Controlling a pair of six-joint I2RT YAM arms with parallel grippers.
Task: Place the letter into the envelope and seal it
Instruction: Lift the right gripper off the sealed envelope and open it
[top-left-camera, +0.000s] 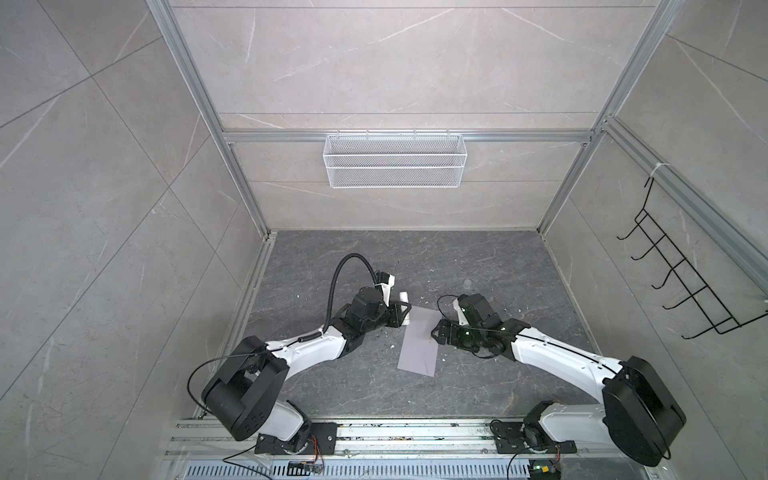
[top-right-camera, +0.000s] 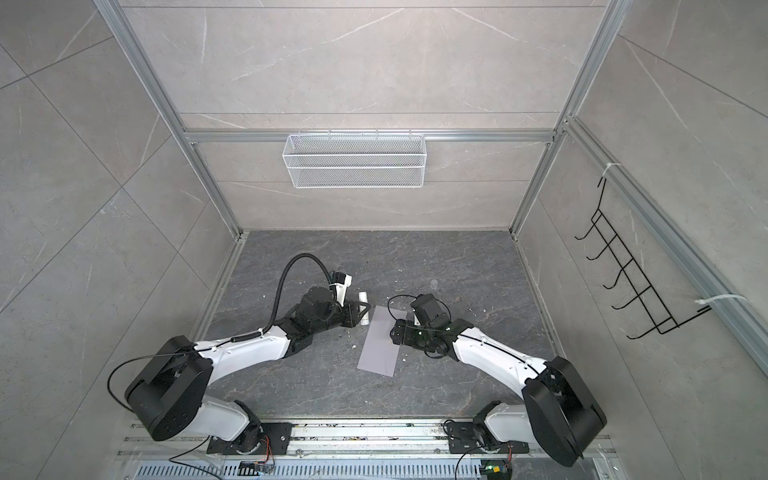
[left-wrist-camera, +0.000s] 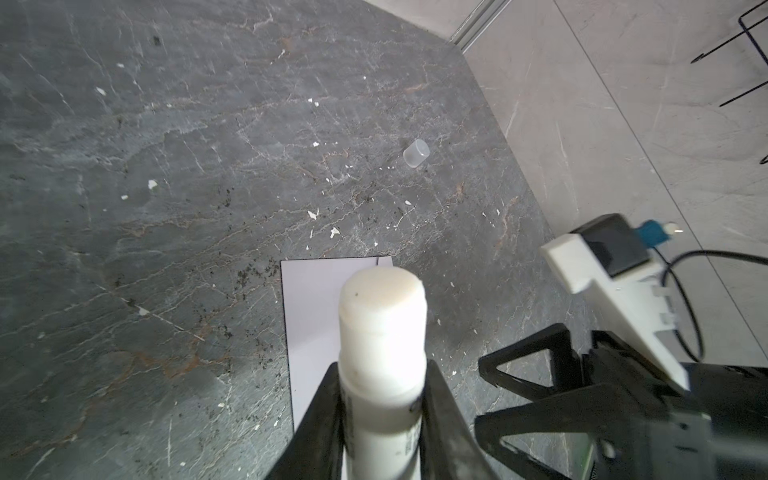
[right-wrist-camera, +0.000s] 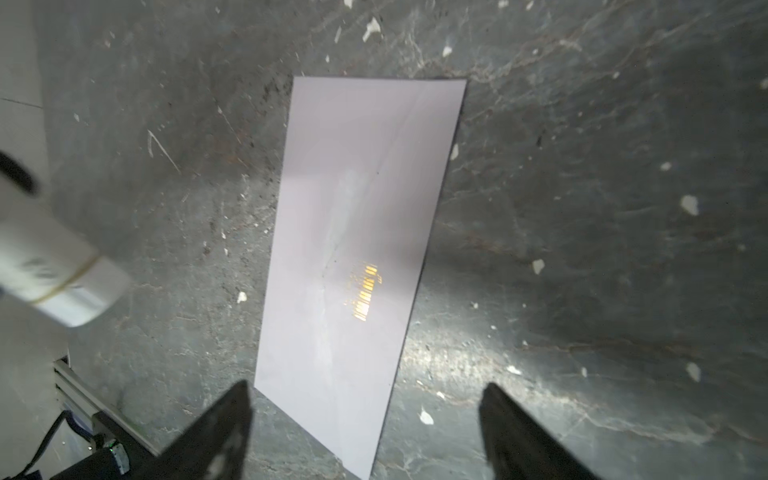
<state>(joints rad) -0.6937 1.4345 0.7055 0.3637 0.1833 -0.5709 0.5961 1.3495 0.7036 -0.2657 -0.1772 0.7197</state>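
Two grippers were at the envelope (top-left-camera: 417, 351), which lay flat near the middle of the dark stone table (top-left-camera: 478, 257). Its long side ran near to far, with the orange mark (right-wrist-camera: 365, 291) facing up.

Left gripper (left-wrist-camera: 382, 399): jaws clamped on an uncapped white glue stick (left-wrist-camera: 382, 328), just beside the envelope's far left corner. In the left wrist view the stick's end sat over the far right corner; contact not clear.

Right gripper (right-wrist-camera: 365, 399): jaws spread wide with nothing between them, at the envelope's right edge. Whether they touched the paper could not be told.

One clear cap (top-left-camera: 468, 284) sat on the table to the far right, well apart from the envelope. Small white flecks (left-wrist-camera: 312, 214) littered the table.
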